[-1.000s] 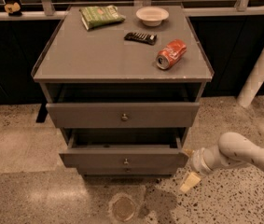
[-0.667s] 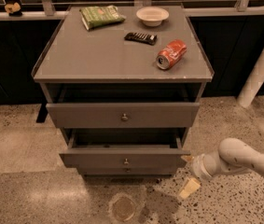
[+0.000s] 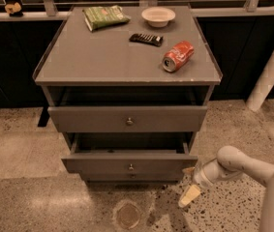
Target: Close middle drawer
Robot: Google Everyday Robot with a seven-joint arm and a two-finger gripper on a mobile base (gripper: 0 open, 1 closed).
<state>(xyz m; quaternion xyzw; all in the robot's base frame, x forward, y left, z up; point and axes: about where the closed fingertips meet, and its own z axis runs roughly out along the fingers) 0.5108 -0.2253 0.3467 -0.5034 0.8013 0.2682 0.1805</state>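
The grey cabinet (image 3: pixel 127 57) has its top drawer (image 3: pixel 93 119) pulled out a little. Below it, the middle drawer (image 3: pixel 98 164), with a small round knob (image 3: pixel 130 167), is pulled out further, and its dark inside shows. The lowest drawer is partly hidden under it. My gripper (image 3: pixel 190 185) is low at the right of the cabinet, just beside the middle drawer's right front corner and close above the floor. It holds nothing that I can see. The white arm (image 3: pixel 243 167) comes in from the lower right.
On the cabinet top lie a red can on its side (image 3: pixel 177 56), a dark bar (image 3: pixel 146 38), a white bowl (image 3: pixel 158 16) and a green bag (image 3: pixel 105 17). A round floor plate (image 3: pixel 128 215) is in front of the cabinet. A white post (image 3: pixel 272 66) stands at the right.
The gripper has moved slightly down and to the left, staying near the middle drawer's right corner. The drawers have not moved.
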